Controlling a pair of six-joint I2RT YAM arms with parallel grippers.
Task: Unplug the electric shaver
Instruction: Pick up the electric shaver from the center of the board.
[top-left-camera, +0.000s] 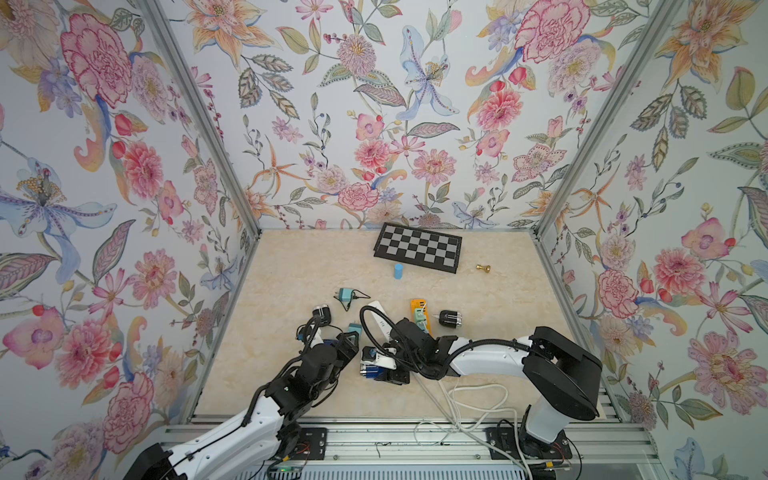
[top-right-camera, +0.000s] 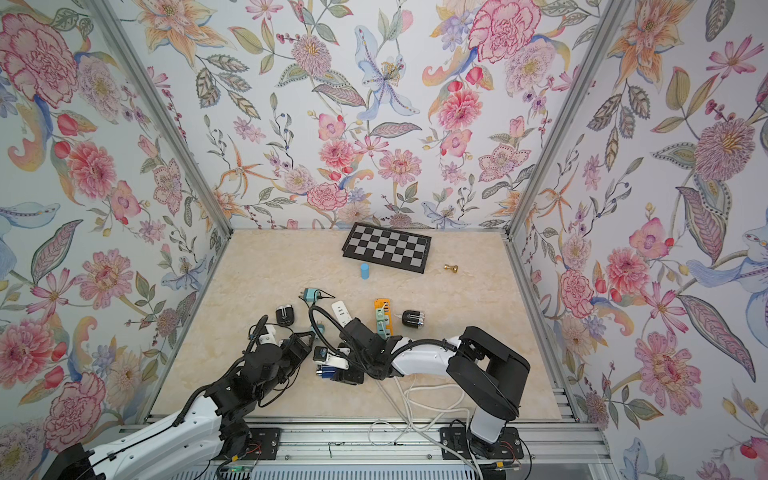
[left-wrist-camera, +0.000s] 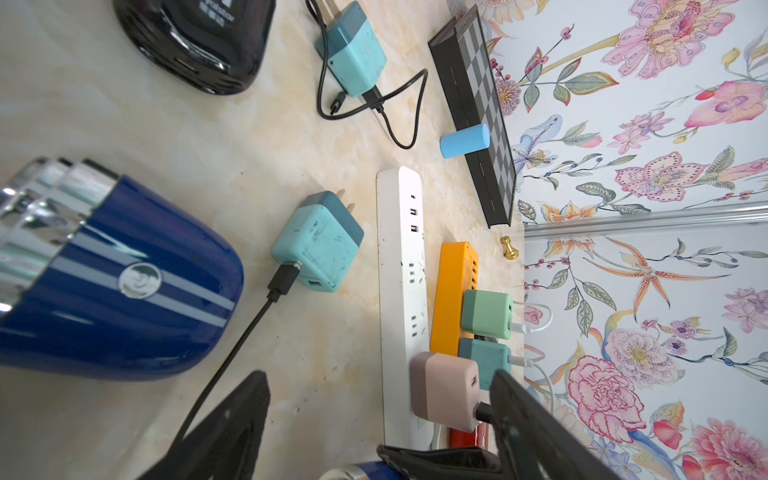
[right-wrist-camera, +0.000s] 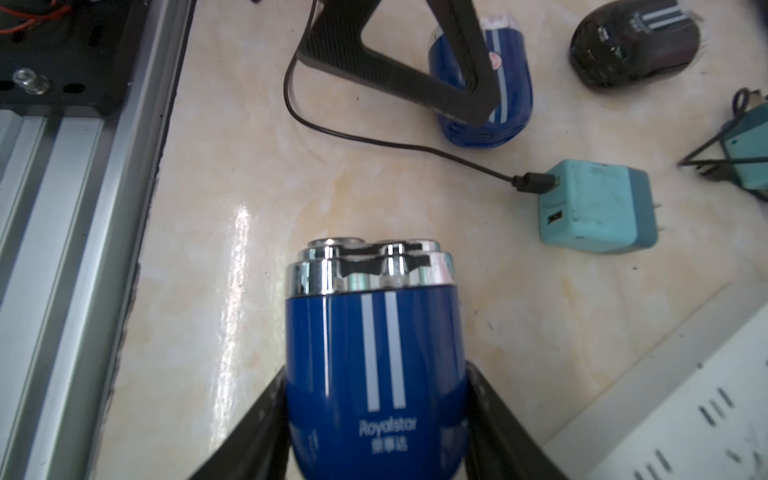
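**Right gripper clamps a blue shaver; left gripper spread wide**

We see the right gripper (right-wrist-camera: 376, 374) with its two fingers pressed against either side of a blue shaver (right-wrist-camera: 374, 324). The shaver lies on the table (top-left-camera: 291, 270) toward the near edge, roughly midway between the two arms, with its chrome head pointing left.

The left gripper (left-wrist-camera: 378, 378) is spread wide and holds nothing. It hangs close beside a second blue shaver (left-wrist-camera: 116, 282), just left of the held one.

A black cable (left-wrist-camera: 241, 345) runs past its fingers from a teal charger (left-wrist-camera: 316, 243). The charger lies loose on the table just left of the white power strip (left-wrist-camera: 401, 257), with its prongs bare. We cannot tell where the cable's other end goes.

An orange power strip (left-wrist-camera: 455, 282) lies alongside the white one, on its right.
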